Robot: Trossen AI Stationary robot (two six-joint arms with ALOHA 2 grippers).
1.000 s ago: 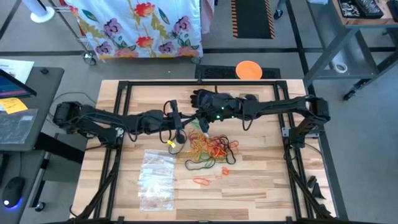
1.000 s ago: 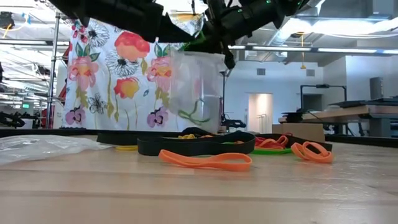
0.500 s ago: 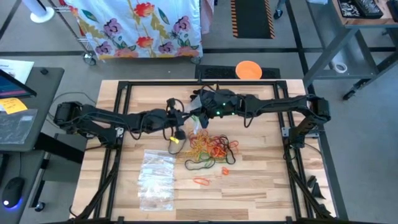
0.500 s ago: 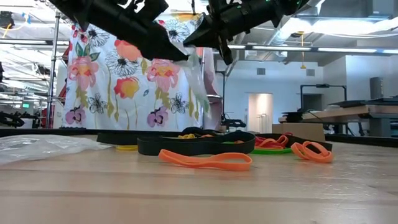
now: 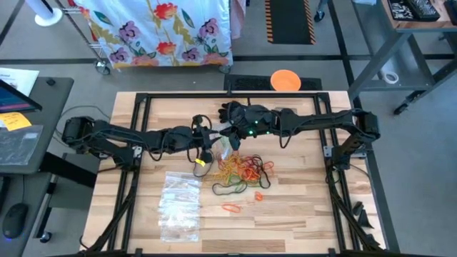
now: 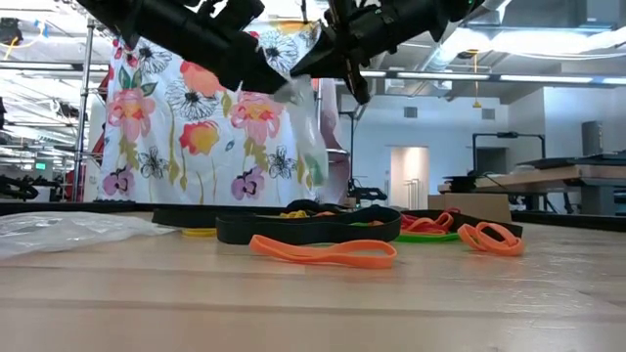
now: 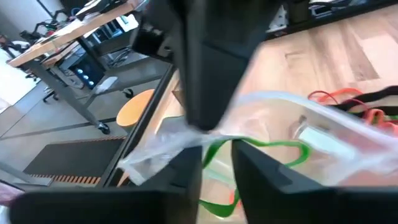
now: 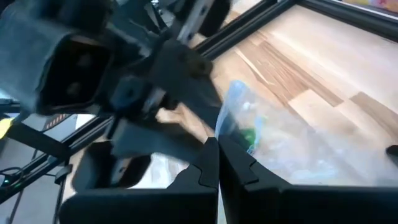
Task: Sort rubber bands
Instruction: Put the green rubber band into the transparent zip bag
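We are bagging green bands: our right hand (image 5: 227, 138), pinched shut, holds a clear bag (image 6: 305, 137) above the bench (image 5: 300, 207), our left hand (image 5: 213, 142) part-open at its mouth, the rubber bands (image 5: 243, 171) heaped at five o'clock; next, fetch another.

Clear bag (image 7: 292, 134) blurred; right arm's fingers (image 8: 208, 168) hide its edge; contents unclear.

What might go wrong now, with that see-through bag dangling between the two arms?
1. The clear plastic bag hangs from the right gripper, shut on one edge; if that thin pinch slips, the bag may drop.
2. The green rubber band inside might then spill onto the mixed pile of rubber bands below.
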